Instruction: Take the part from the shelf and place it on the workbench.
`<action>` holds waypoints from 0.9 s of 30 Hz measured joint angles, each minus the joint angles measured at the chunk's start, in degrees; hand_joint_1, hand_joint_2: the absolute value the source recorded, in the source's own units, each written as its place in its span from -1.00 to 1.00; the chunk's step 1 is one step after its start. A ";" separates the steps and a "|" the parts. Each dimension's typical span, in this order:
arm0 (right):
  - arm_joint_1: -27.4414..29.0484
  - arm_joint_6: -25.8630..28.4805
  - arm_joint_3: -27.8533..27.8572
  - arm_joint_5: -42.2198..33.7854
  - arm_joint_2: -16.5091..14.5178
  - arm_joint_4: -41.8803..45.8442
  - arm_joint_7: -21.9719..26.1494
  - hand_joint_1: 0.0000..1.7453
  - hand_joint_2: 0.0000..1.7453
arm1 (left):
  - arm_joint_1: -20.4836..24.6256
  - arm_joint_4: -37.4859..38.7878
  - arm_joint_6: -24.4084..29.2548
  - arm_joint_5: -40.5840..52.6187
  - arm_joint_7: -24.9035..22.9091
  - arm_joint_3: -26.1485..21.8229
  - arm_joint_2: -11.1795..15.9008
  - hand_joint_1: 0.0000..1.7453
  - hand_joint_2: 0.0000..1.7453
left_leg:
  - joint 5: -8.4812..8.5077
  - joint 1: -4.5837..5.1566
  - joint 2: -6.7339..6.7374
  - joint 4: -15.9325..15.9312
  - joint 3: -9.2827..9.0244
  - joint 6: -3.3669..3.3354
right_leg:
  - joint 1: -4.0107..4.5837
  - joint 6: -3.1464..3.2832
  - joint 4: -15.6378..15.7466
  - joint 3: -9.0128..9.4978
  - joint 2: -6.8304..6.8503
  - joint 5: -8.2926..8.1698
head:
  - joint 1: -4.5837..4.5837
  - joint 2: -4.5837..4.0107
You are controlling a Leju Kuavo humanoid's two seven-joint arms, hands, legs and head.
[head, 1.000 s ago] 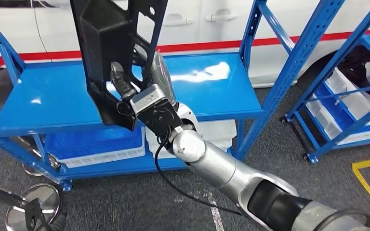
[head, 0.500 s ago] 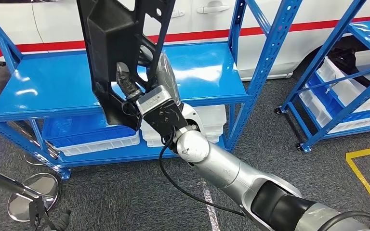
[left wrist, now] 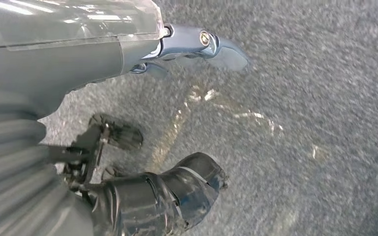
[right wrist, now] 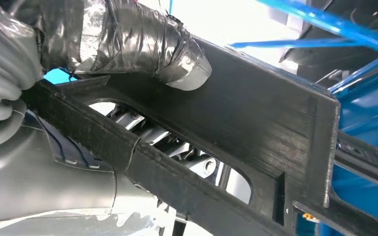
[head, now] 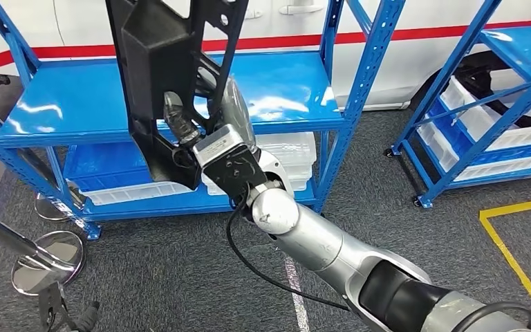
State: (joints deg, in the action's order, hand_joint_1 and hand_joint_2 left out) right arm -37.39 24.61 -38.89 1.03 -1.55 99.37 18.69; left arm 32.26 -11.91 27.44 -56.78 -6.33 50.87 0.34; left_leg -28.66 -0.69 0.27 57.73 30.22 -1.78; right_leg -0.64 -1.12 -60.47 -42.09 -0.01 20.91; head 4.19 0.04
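R hand (head: pixel 204 124) grips black part (head: pixel 159 62) – wrist cam: taped thumb (right wrist: pixel 147 42) atop

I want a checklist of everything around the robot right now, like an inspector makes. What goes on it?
Surface: top blue metal shelf is bare; no workbench seen.
Job's things: large black plastic frame part is lifted in front of the shelf, upright.
Clutter: white and blue plastic bins on the lower shelf; round chrome stand base on the floor.
Hands: right hand grips the part; left hand hangs over the grey carpet, holding nothing.
Cables: black cable loops beside the right arm.
Surroundings: white car with red stripe behind; second blue rack; yellow floor tape.
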 joint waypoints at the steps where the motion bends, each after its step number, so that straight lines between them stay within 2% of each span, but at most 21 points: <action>1: 0.02 0.01 0.01 0.00 0.03 0.00 0.00 1.00 1.00 | -0.01 0.00 -0.01 -0.01 -0.01 0.01 -0.03 -1.00 1.00 | 0.85 -0.15 0.16 -0.16 0.75 -0.46 | 0.02 -0.18 -2.42 -0.76 -0.06 2.86 | 0.08 0.00; 3: 0.05 0.03 0.01 0.00 0.07 0.01 0.00 1.00 1.00 | 0.02 0.00 -0.01 0.00 -0.01 0.01 -0.02 -1.00 1.00 | 2.30 0.01 0.27 -0.06 2.62 -0.86 | -0.05 -0.44 -9.48 -2.14 -0.07 8.69 | 0.21 0.00; 4: 0.07 0.03 0.01 0.00 0.09 0.01 -0.01 1.00 1.00 | 0.00 0.00 -0.03 0.00 -0.01 0.01 -0.02 -1.00 1.00 | 3.00 0.04 0.27 0.08 3.63 -0.79 | -0.05 -0.54 -12.89 -2.47 -0.06 9.86 | 0.23 0.00; 5: 0.08 0.03 0.01 0.00 0.11 0.01 -0.01 1.00 1.00 | -0.03 0.00 -0.04 0.00 -0.01 0.01 -0.02 -1.00 1.00 | 3.66 0.04 0.28 0.28 4.69 -0.71 | -0.06 -0.62 -15.08 -2.22 -0.06 9.46 | 0.24 0.00; 6: 0.08 0.02 0.01 -0.04 0.13 0.01 -0.01 1.00 1.00 | -0.04 0.00 -0.07 0.00 -0.04 0.01 -0.02 -1.00 1.00 | 4.29 0.04 0.29 0.55 5.78 -0.60 | -0.08 -0.61 -15.58 -1.17 -0.05 7.98 | 0.24 0.00; 8: 0.08 -0.30 0.01 -0.61 0.15 0.04 0.03 1.00 1.00 | -0.04 0.00 -0.21 -0.03 -0.22 0.01 -0.02 -1.00 1.00 | 5.36 0.02 0.29 1.16 7.67 -0.23 | -0.09 -0.35 -11.28 3.58 -0.07 5.51 | 0.24 0.00; 10: 0.12 -1.06 0.01 -1.90 0.14 0.11 0.26 1.00 1.00 | -0.01 0.00 -0.48 -0.21 -0.36 0.01 -0.01 -1.00 1.00 | 6.34 0.19 0.26 1.52 8.83 0.35 | 0.12 0.09 -3.21 9.37 -0.13 6.98 | 0.24 0.00; 11: 0.17 -1.48 0.01 -2.59 0.13 0.13 0.46 1.00 1.00 | 0.00 0.00 -0.63 -0.39 -0.36 0.01 0.00 -1.00 1.00 | 6.95 0.25 0.25 1.44 9.14 0.65 | 0.28 0.29 -0.41 10.97 -0.17 7.93 | 0.25 0.00; 12: 0.23 -1.90 0.02 -3.25 0.13 0.13 0.71 1.00 1.00 | 0.00 0.00 -0.77 -0.65 -0.36 0.01 0.01 -1.00 1.00 | 7.65 0.31 0.22 1.24 9.42 0.96 | 0.44 0.49 1.19 11.51 -0.19 8.26 | 0.25 0.00; 14: 0.32 -2.45 0.02 -4.36 0.11 0.01 1.16 1.00 1.00 | -0.16 0.01 -0.95 -1.12 -0.35 0.01 0.16 -1.00 1.00 | 8.16 0.25 0.13 1.00 10.12 1.54 | 0.24 1.18 1.69 10.58 -0.01 7.12 | 0.25 0.00; 15: 0.33 -2.61 0.03 -4.86 0.07 -0.09 1.39 1.00 1.00 | -0.27 0.02 -1.03 -1.33 -0.35 0.01 0.23 -1.00 1.00 | 6.90 0.21 0.07 1.84 10.72 1.80 | 0.09 1.67 1.86 10.01 0.11 6.45 | 0.20 0.00; 16: 0.32 -2.71 0.02 -5.32 -0.04 -0.25 1.62 1.00 1.00 | -0.36 0.02 -1.09 -1.49 -0.35 0.00 0.32 -1.00 1.00 | 4.44 0.15 0.03 3.85 11.49 2.03 | -0.04 2.12 1.98 9.33 0.24 5.72 | 0.14 0.00; 18: 0.30 -2.90 0.03 -6.14 -0.29 -0.61 2.04 1.00 1.00 | -0.41 0.02 -1.15 -1.75 -0.29 -0.01 0.52 -1.00 1.00 | -1.57 0.03 0.01 10.89 13.09 2.35 | 0.08 2.64 1.78 7.69 0.32 4.38 | 0.04 0.00; 19: 0.32 -3.05 0.03 -6.60 -0.39 -0.81 2.22 1.00 1.00 | -0.42 0.02 -0.90 -1.83 -0.06 -0.01 0.69 -1.00 1.00 | -3.21 0.02 0.01 14.56 13.57 2.45 | 0.16 2.70 1.59 6.76 0.35 3.76 | 0.01 0.00; 20: 0.38 -3.21 0.03 -7.07 -0.42 -1.00 2.40 1.00 1.00 | -0.48 0.02 -0.33 -1.90 0.37 -0.01 0.89 -1.00 1.00 | -3.30 0.03 0.00 17.07 13.53 2.46 | 0.21 2.71 1.41 5.83 0.41 3.24 | 0.01 0.00; 21: 0.49 -3.42 0.03 -7.67 -0.43 -1.21 2.62 1.00 1.00 | -0.59 0.02 0.51 -2.12 0.97 -0.01 1.10 -1.00 1.00 | -2.02 0.04 0.02 17.96 12.77 2.41 | 0.25 2.70 1.22 4.92 0.56 2.76 | 0.01 0.00; 22: 0.65 -3.72 0.04 -8.38 -0.43 -1.46 2.90 1.00 1.00 | -0.76 0.02 1.42 -2.55 1.57 -0.01 1.34 -1.00 1.00 | -0.07 0.06 0.13 17.01 11.16 2.28 | 0.27 2.66 1.06 4.07 0.75 2.30 | 0.01 0.00; 23: 0.80 -4.08 0.08 -9.09 -0.43 -1.74 3.26 1.00 1.00 | -0.93 0.02 2.10 -3.11 2.02 -0.01 1.62 -1.00 1.00 | 1.27 0.12 0.63 14.40 8.73 2.10 | 0.29 2.56 0.89 3.36 0.97 1.87 | 0.00 0.00; 24: 0.92 -4.49 0.18 -9.72 -0.42 -2.06 3.66 1.00 1.00 | -1.02 0.02 2.37 -3.68 2.25 -0.01 1.97 -1.00 1.00 | 1.37 0.37 1.42 10.41 5.67 1.95 | 0.39 2.38 0.72 2.79 1.21 1.46 | 0.00 0.00; 25: 0.98 -4.94 0.36 -10.26 -0.41 -2.39 4.08 1.00 1.00 | -1.01 0.02 2.28 -4.14 2.32 -0.01 2.32 -1.00 1.00 | 0.47 0.64 2.14 6.34 2.90 1.71 | 0.47 2.11 0.59 2.45 1.53 1.10 | 0.03 0.00; 27: 0.99 -5.81 0.73 -11.00 -0.38 -2.97 4.83 1.00 1.00 | -0.87 0.02 1.80 -4.68 2.28 -0.02 2.99 -1.00 1.00 | -1.47 1.18 2.58 1.23 0.16 1.24 | 0.56 1.49 0.71 2.33 2.51 0.36 | 0.07 0.00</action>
State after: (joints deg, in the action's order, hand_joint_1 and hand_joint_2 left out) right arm -36.39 18.80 -38.17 -9.97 -1.92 96.40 23.52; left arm 31.39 -11.89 29.24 -61.46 -4.05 50.86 3.33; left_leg -30.13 0.49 2.86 58.96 30.38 -0.53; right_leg -0.08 0.37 -59.76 -39.76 2.49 21.27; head 4.26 0.04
